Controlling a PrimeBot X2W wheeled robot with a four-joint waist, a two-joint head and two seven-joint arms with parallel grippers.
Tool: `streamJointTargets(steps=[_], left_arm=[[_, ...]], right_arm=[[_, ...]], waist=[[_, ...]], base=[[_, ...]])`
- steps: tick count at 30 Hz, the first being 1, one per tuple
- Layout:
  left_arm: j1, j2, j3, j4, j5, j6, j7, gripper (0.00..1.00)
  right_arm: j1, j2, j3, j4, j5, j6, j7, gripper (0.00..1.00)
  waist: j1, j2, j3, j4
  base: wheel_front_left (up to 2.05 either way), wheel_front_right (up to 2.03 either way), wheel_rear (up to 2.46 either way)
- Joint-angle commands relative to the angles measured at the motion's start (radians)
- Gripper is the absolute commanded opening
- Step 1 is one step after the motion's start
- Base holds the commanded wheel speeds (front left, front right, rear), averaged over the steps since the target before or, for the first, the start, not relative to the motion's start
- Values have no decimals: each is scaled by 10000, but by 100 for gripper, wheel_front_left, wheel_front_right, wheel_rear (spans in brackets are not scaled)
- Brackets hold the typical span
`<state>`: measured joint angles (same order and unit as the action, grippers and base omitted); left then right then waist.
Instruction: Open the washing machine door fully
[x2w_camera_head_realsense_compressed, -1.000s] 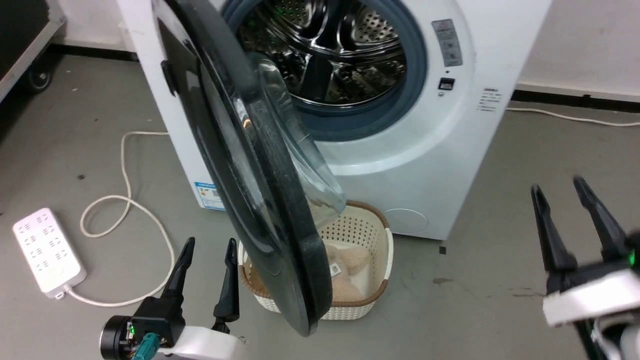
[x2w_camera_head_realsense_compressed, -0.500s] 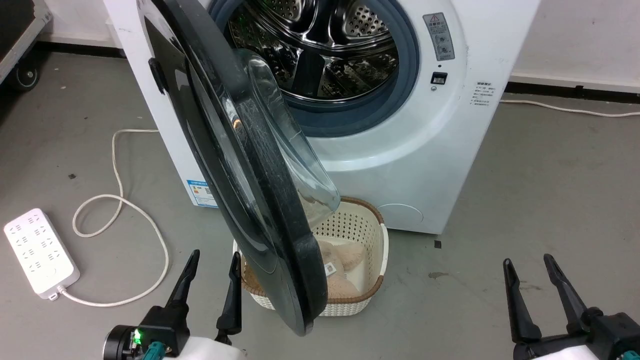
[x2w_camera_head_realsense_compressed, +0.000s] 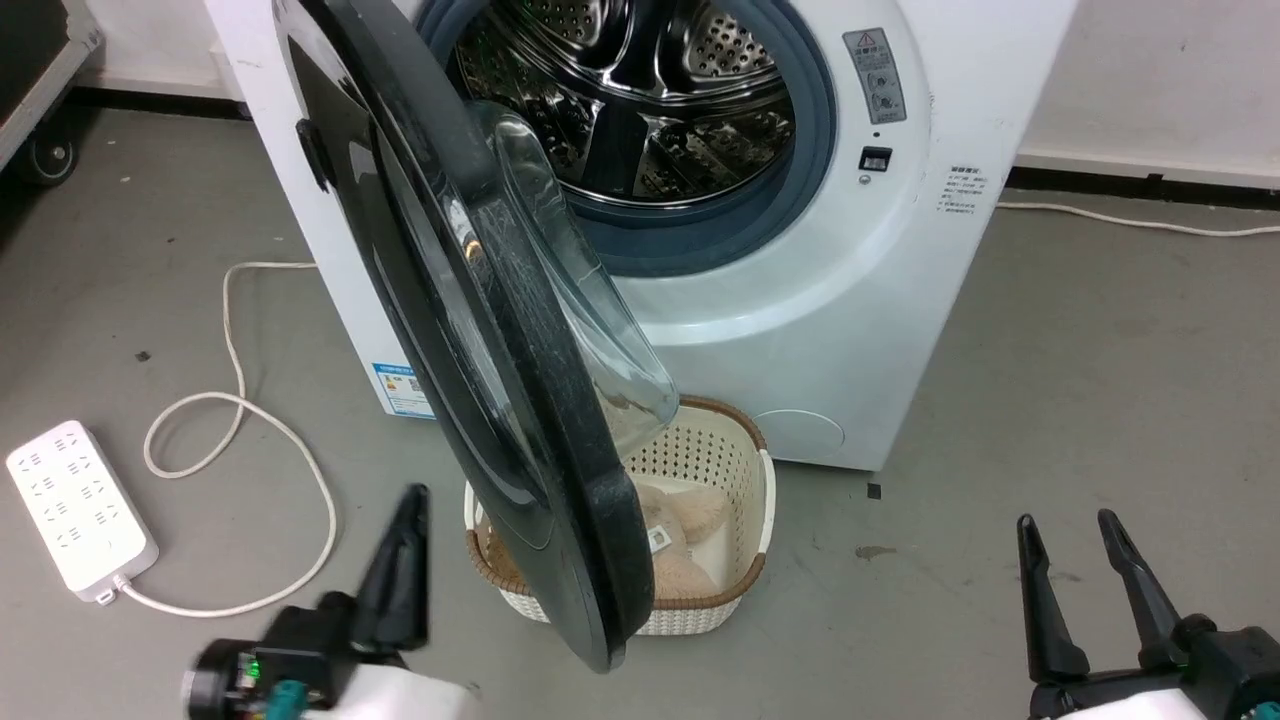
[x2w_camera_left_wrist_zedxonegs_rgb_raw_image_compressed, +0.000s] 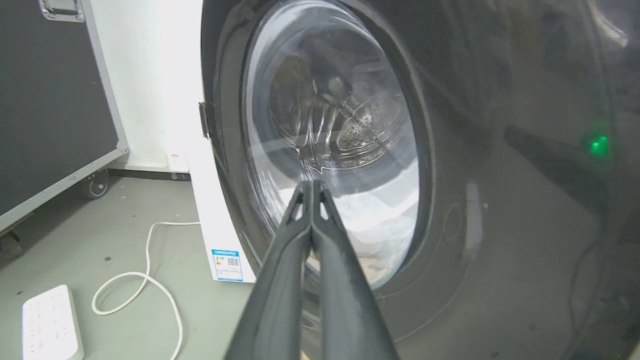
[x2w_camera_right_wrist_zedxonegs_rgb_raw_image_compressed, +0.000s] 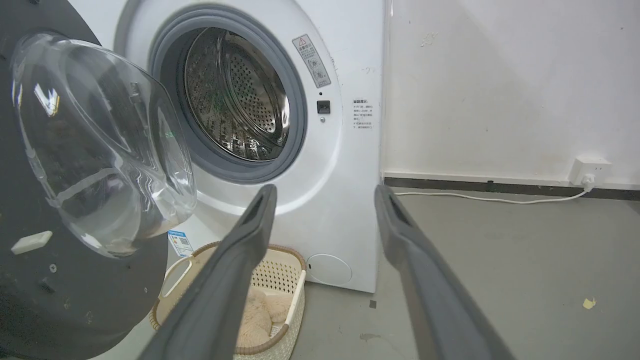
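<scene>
Now the left gripper (x2w_camera_head_realsense_compressed: 405, 560) at 7 o'clock has its fingers (x2w_camera_left_wrist_zedxonegs_rgb_raw_image_compressed: 300, 220) pinched together, nothing held; half a second back they were spread. It's blurred, so moving. In the left wrist view the closed tips aim at the door's outer glass, near it; can't tell if they touch. Door (x2w_camera_head_realsense_compressed: 470, 330) hangs roughly half open, edge-on from 11 to 6 o'clock, over the basket (x2w_camera_head_realsense_compressed: 720, 450), same as before. Right gripper (x2w_camera_head_realsense_compressed: 1085, 590) sits at 5 o'clock, fingers spread, empty, well apart from the door. Likely prep to push the door wider; task not finished.
</scene>
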<state>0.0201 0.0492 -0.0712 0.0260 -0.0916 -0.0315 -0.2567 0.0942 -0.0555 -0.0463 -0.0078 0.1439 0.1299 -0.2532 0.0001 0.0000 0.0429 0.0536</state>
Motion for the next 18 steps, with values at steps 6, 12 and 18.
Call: streamJointTargets(steps=[6, 12, 18], left_arm=[[-273, 13, 631, -1703, -1533, 835, -51, 0], [-939, 12, 699, -3241, -1747, 1079, -51, 0], [-1181, 12, -390, -3894, -1227, 887, -34, 0]], right_arm=[[-34, 52, -36, -10, 114, 8, -84, 100], [-2, 52, -18, 42, 161, 8, -84, 100], [48, 52, 149, 102, 46, 8, -85, 100]], waist=[[-1, 0, -178, 25], [-1, 0, -330, -7], [-1, 0, -458, -123]], base=[[0, 0, 0], [0, 0, 0], [0, 0, 0]])
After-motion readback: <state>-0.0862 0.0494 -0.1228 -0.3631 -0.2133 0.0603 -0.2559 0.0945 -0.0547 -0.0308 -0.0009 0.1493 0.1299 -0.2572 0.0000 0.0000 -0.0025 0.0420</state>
